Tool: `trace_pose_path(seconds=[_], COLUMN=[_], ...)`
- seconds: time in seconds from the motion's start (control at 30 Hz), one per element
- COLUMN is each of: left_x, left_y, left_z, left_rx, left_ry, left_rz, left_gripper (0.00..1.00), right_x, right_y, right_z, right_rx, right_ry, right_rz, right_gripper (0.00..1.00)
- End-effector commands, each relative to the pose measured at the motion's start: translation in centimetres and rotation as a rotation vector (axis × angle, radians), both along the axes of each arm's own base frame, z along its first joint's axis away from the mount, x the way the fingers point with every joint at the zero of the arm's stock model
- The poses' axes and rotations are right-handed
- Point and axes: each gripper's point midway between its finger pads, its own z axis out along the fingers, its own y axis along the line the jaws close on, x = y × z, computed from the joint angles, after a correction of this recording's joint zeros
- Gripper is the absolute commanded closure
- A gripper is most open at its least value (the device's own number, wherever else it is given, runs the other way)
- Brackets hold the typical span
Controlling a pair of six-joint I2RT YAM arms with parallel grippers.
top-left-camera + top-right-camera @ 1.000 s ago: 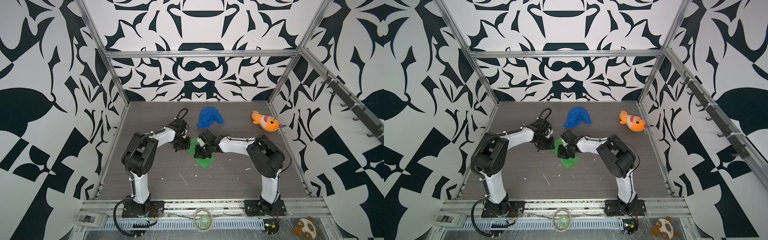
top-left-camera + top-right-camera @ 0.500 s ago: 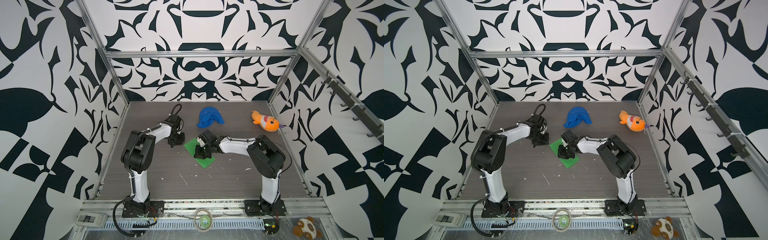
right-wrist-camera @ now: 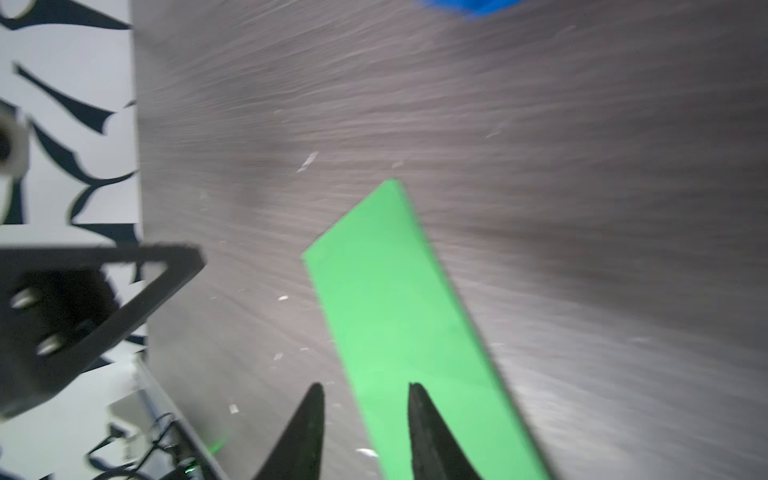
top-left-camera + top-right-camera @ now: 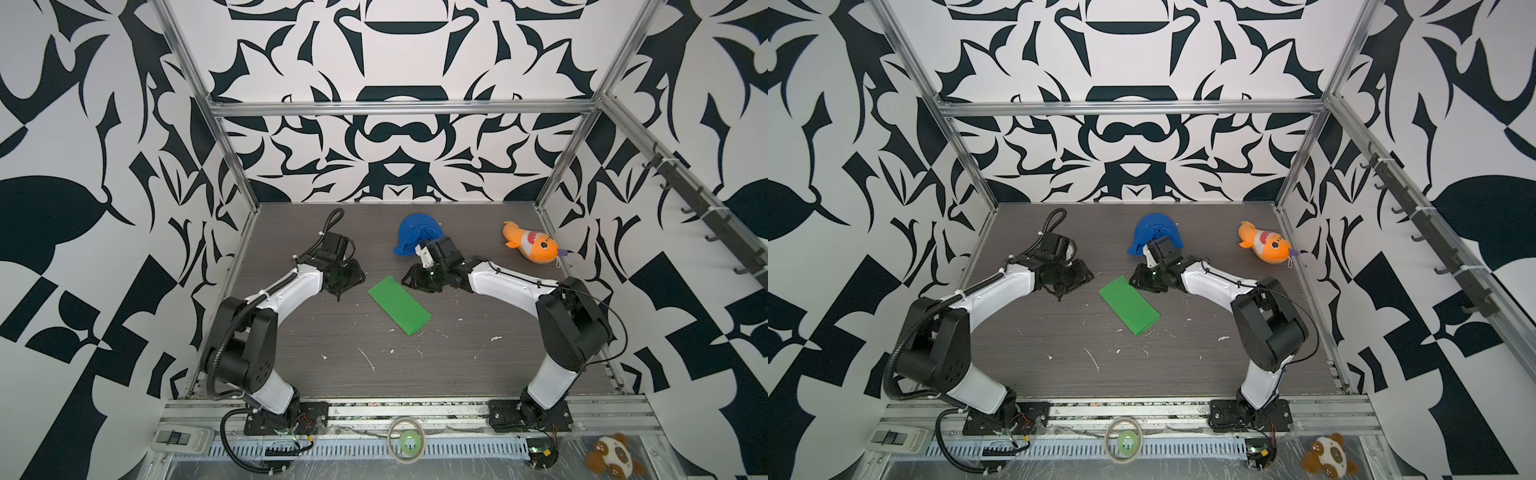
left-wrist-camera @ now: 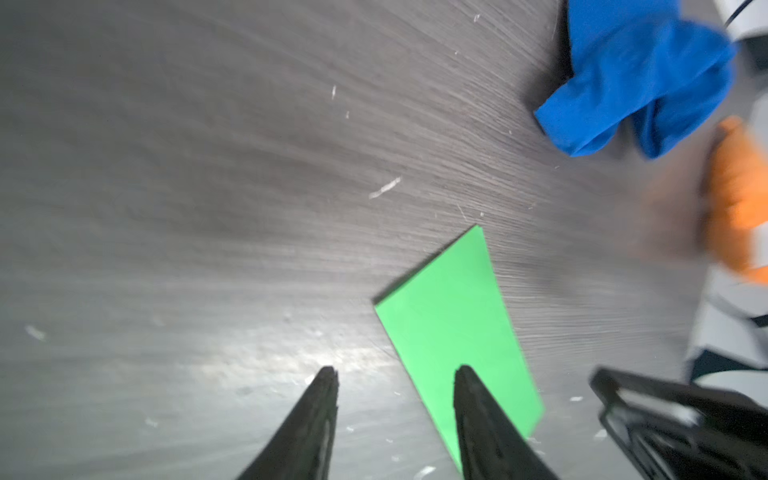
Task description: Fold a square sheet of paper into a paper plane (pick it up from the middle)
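The square sheet of paper is bright green and lies flat on the dark table, doubled into a narrow rectangle that runs slantwise. No paper plane is in view. My left gripper hovers just left of the sheet's far end, open and empty. My right gripper hovers just right of that same end, also open and empty. In the left wrist view the paper lies beyond the spread tips of the gripper. In the right wrist view the paper runs under the gripper.
A blue cloth lump lies right behind the right wrist. An orange plush fish rests at the back right by the frame post. White paper scraps dot the table. A tape roll and a brown plush toy sit off the front edge.
Both grippers have come off the paper and opened. The left one drew back to the left, the right one back to the right. The folded sheet now lies uncovered between them.
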Motion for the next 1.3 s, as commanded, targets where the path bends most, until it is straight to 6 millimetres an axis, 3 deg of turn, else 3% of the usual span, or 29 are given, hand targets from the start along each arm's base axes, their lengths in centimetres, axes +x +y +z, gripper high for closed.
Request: trace_pose_path(seconds=[0.0,0.2,0.37,0.53,0.77,0.9,1.07,1.27], left_x=[-1.1,-2.3,-2.1,-1.6,-0.5,0.3,1.3,1.8], left_y=[-1.5,-2.9,-4.0,-4.6,-5.9,-6.9,-7.9,-7.1], left_z=[0.1,-1.6,-3.4,-4.6,-5.6,-5.8,-6.0,-3.7], left_rx=[-0.135,-0.171,-0.161,-0.143,-0.129,-0.119,-0.117,-0.070], left_ry=[0.041,0.092,0.144,0.176,0.199,0.198,0.197,0.144], left_rz=[0.086,0.099,0.085,0.066,-0.018,-0.090,-0.156,-0.146], left_gripper=[0.44,0.35,0.34,0.41,0.59,0.68,0.70,0.66], right_x=[-1.7,-3.0,-4.1,-5.7,-8.4,-9.2,-9.2,-8.5], right_y=[-2.6,-3.6,-3.9,-3.5,-2.8,-2.6,-2.6,-3.0], right_z=[-2.6,-4.5,-5.7,-6.2,-7.0,-7.1,-6.7,-5.7], right_rx=[-0.122,-0.176,-0.183,-0.149,-0.126,-0.114,-0.090,-0.060], right_ry=[0.060,0.123,0.173,0.222,0.274,0.288,0.277,0.244], right_rz=[0.046,0.089,0.103,0.115,0.126,0.108,0.071,0.013], right_gripper=[0.54,0.45,0.46,0.57,0.72,0.75,0.75,0.72])
